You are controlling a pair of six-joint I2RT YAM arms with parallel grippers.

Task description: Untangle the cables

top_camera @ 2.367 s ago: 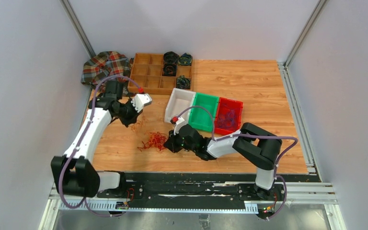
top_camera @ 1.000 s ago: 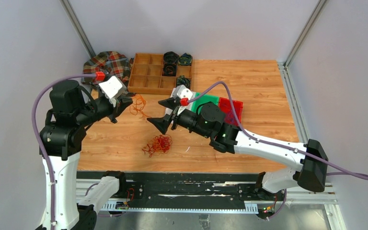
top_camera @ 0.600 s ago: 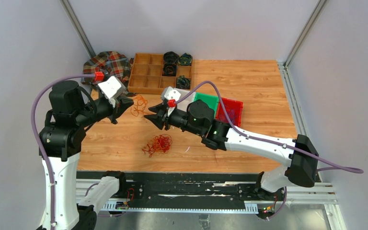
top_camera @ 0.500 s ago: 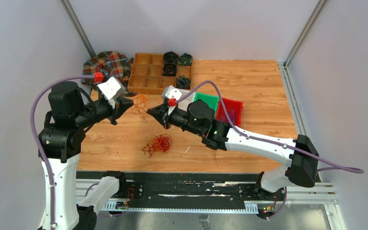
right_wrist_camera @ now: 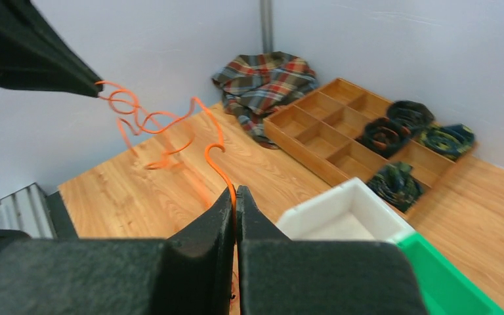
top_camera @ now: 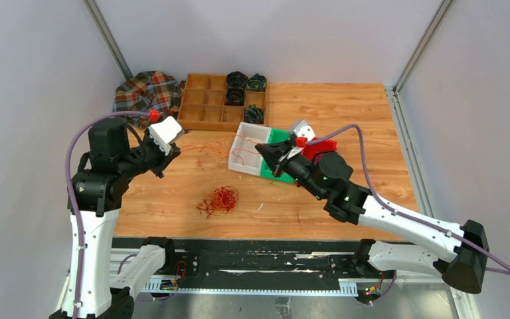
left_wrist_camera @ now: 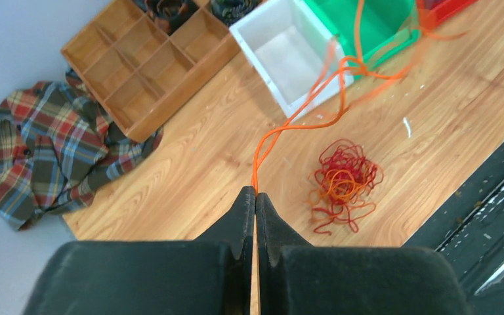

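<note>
Orange cable (left_wrist_camera: 256, 164), clamped in the shut left gripper (left_wrist_camera: 255, 197), has now also been pinched by the right gripper (right_wrist_camera: 235, 191) and stretched clear of the bundle (left_wrist_camera: 341, 180).

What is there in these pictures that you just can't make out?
Red bin: top view, the right arm covers most of it; left wrist view, the top edge cuts it off.
Orange cable: left wrist view, blurred near the green bin; top view, too thin to trace.
Tangled pile: strand count too small to tell.
</note>
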